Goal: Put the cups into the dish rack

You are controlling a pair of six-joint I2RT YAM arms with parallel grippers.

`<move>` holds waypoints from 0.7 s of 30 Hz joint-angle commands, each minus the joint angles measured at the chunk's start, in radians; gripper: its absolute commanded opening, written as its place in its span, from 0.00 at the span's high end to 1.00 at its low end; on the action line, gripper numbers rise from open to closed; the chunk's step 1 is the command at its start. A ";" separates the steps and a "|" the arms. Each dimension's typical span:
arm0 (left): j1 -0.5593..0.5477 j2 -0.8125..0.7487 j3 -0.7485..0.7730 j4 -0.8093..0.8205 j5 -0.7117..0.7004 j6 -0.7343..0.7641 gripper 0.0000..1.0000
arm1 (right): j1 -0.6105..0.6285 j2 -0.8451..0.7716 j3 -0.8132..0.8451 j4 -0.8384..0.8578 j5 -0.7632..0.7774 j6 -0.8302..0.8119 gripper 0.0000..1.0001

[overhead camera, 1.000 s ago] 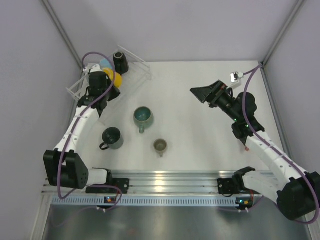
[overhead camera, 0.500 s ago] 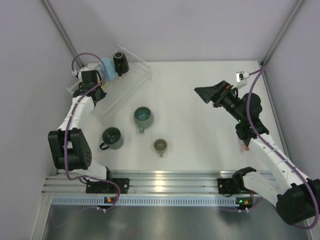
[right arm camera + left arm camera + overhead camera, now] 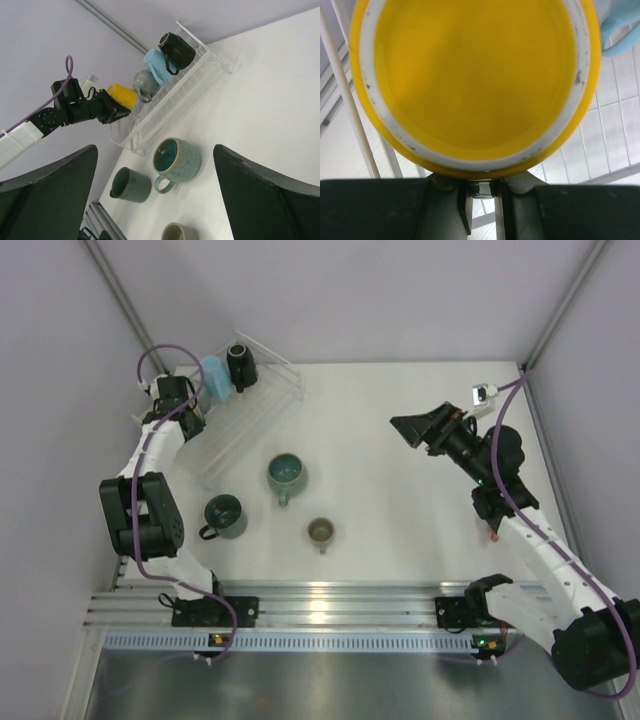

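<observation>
My left gripper (image 3: pixel 481 192) is shut on the yellow cup (image 3: pixel 470 80), whose round underside fills the left wrist view. In the right wrist view the yellow cup (image 3: pixel 121 96) hangs at the left end of the clear dish rack (image 3: pixel 170 102), beside a grey-blue cup (image 3: pixel 145 84), a light blue cup (image 3: pixel 157 65) and a black cup (image 3: pixel 176 49). In the top view the left gripper (image 3: pixel 180 405) covers that end of the rack (image 3: pixel 262 405). My right gripper (image 3: pixel 160 200) is open and empty, raised over the table's right side (image 3: pixel 415 427).
Three cups stand loose on the table: a teal mug (image 3: pixel 285 474), a dark green mug (image 3: pixel 224 516) and a small olive cup (image 3: pixel 320 531). Grey walls close in on the left, back and right. The metal rail (image 3: pixel 330 605) runs along the near edge.
My left arm has swung left and down with the yellow cup, from over the rack's middle to its left end. The right gripper has shifted slightly right.
</observation>
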 commanded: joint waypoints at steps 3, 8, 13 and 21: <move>0.026 0.022 0.072 0.078 -0.053 0.017 1.00 | -0.019 -0.023 0.010 0.021 0.003 -0.027 0.00; 0.040 0.062 0.080 0.078 -0.059 0.017 1.00 | -0.022 -0.020 0.006 0.020 0.005 -0.035 0.01; 0.050 0.111 0.103 0.078 -0.051 0.017 1.00 | -0.026 -0.021 0.003 0.020 0.006 -0.042 0.00; 0.063 0.186 0.146 0.073 -0.085 0.004 0.73 | -0.037 -0.026 -0.002 0.003 0.011 -0.058 0.01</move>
